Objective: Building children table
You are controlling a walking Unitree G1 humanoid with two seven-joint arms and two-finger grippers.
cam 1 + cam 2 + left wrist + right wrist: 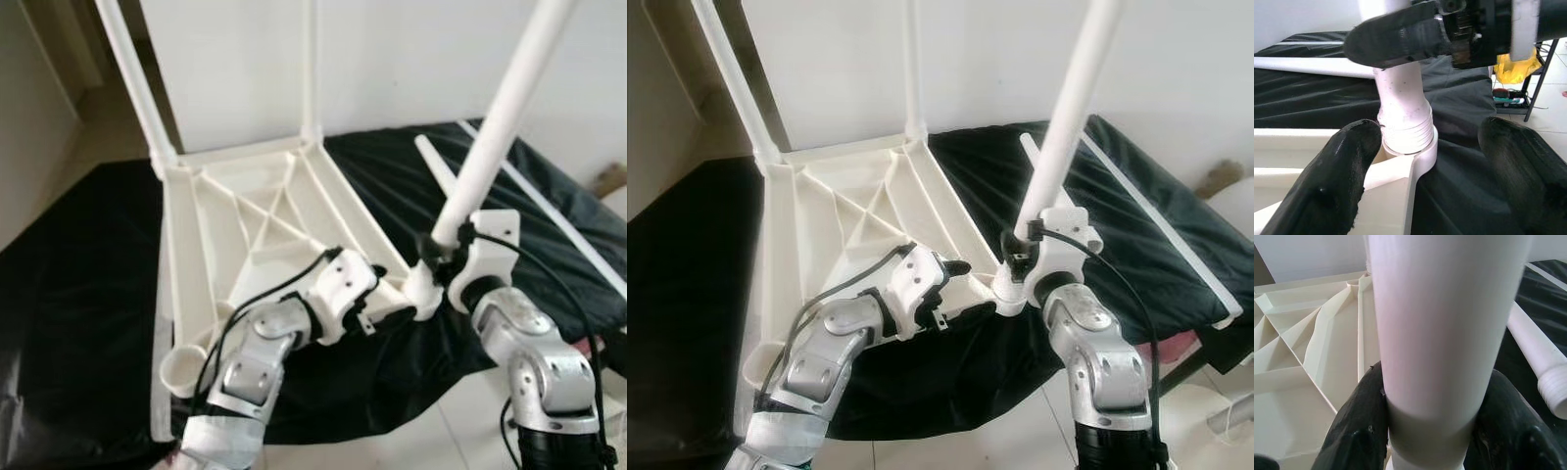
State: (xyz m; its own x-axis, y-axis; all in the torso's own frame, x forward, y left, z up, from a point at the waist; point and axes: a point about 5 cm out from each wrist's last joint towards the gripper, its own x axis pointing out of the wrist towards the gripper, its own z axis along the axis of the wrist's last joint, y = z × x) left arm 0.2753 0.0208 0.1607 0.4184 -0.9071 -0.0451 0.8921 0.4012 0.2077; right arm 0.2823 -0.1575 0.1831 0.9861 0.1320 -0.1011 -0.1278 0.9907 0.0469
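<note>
The white plastic table top point(245, 225) lies upside down on a black cloth point(78, 294). Two white legs point(132, 78) point(311, 69) stand in its far corners. My right gripper point(446, 250) is shut on a third white leg point(490, 147), which stands tilted in the near right corner socket point(1410, 152); its threaded end point(1405, 129) sits at the socket's rim. My left gripper point(1430, 132) is open at that same corner, with one finger point(1347, 161) against the table's rim and the other over the cloth. The near left socket point(186, 370) holds nothing.
Another white leg point(436, 171) lies loose on the cloth behind the held one. A long white rod point(558, 206) runs along the cloth's right side. A white wall stands close behind the table. A dark rack point(1533, 78) with a yellow item stands off to the side.
</note>
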